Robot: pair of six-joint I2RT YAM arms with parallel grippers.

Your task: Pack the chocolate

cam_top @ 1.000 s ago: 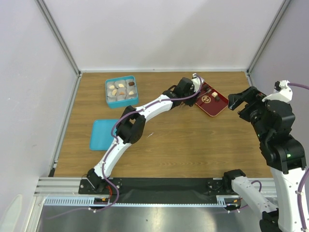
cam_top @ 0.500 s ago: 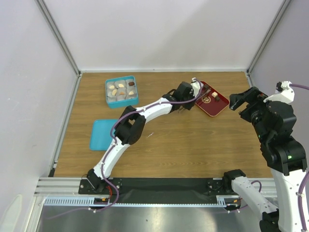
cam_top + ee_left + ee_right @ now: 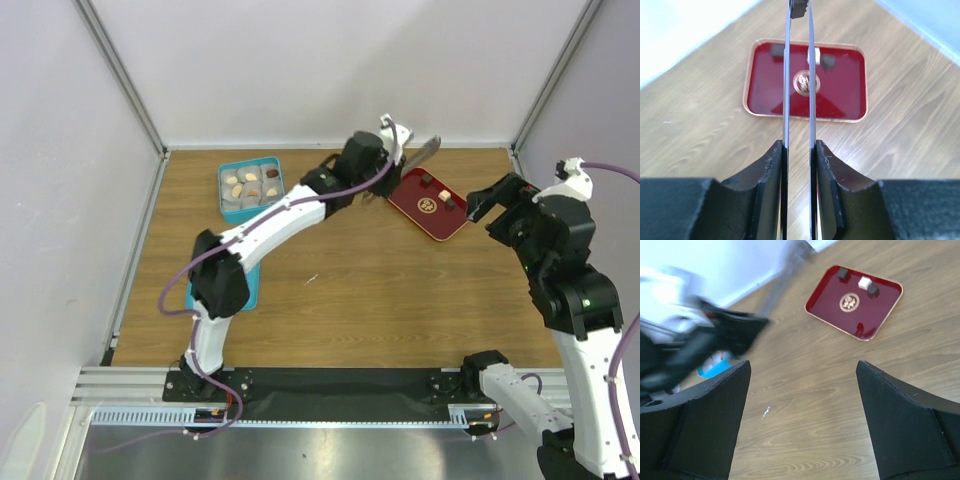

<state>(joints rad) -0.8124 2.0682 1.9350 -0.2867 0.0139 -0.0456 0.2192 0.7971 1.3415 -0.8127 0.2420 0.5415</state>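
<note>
The wooden table (image 3: pixel 380 300) takes up most of the scene. The left arm stretches to its far side. The left gripper (image 3: pixel 799 147) is clamped on a pair of long metal tongs (image 3: pixel 425 150), with its two black fingers (image 3: pixel 771 165) squeezing the blades nearly together.

Well to the left of that gripper sits a teal box (image 3: pixel 226 208). It holds a cluster of packed chocolates (image 3: pixel 250 185), small tan, cream and dark pieces in what look like pale cups, though they are too small from above to be sure. A flat teal lid (image 3: pixel 205 275) lies nearer the arm's base and is partly covered by the arm.

Below the tong tips, and apart from them, is a red tray (image 3: pixel 840 100) with a gold emblem (image 3: pixel 802 82) at its centre. Three sweets rest at the end of the tray farthest from the gripper. They are a dark brown piece (image 3: pixel 842 274), a cream square (image 3: pixel 864 283) and another dark piece (image 3: pixel 873 290), the last two almost touching.

Pinched at the very tip of the tongs is a small dark chocolate (image 3: pixel 799 7). The frame edge cuts it off, so I can't tell its shape.

The right gripper (image 3: pixel 802 370) hangs above the wood, right of the tray. Its jaws are spread wide and hold nothing.
</note>
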